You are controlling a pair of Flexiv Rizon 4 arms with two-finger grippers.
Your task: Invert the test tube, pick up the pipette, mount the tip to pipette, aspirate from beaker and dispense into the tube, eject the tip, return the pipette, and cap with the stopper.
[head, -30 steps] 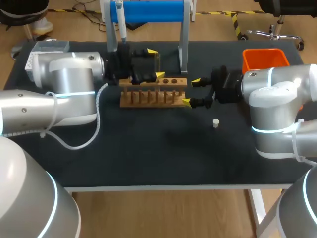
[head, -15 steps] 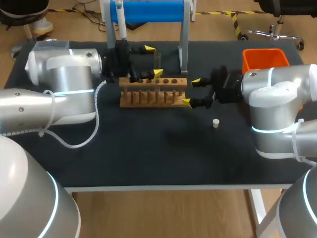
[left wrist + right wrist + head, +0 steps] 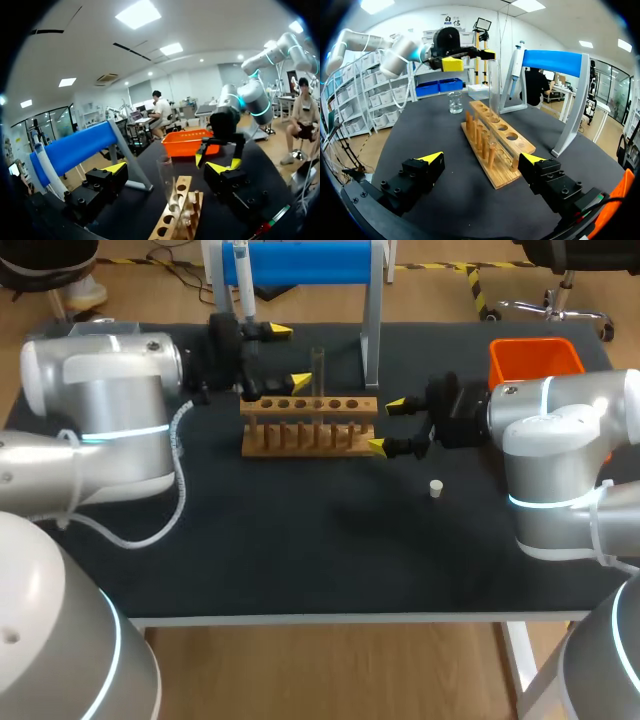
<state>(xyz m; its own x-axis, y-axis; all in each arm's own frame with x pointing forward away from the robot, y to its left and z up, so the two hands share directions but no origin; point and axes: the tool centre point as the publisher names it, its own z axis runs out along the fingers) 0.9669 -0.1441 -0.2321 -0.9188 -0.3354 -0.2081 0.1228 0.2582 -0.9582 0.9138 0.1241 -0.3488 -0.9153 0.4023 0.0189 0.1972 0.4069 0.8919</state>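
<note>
Two grippers are noted spread wide, nothing held: left gripper (image 3: 290,358), right gripper (image 3: 386,426). Test tube (image 3: 318,370) is stood upright in wooden rack (image 3: 300,440). Risk judged: tube may be clipped and toppled if pipette (image 3: 243,290) is approached low.

Your left arm (image 3: 110,430) and right arm (image 3: 560,440) are stout silver cylinders with glowing cyan rings. A white cable (image 3: 180,490) loops at the left arm's five o'clock. Black, screw-studded fingers (image 3: 417,175) end in yellow tips.

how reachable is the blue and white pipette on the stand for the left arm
Probably yes: the left gripper is open and empty, close by the blue and white pipette, which hangs exposed on the stand; nothing seems to lie between them.
</note>
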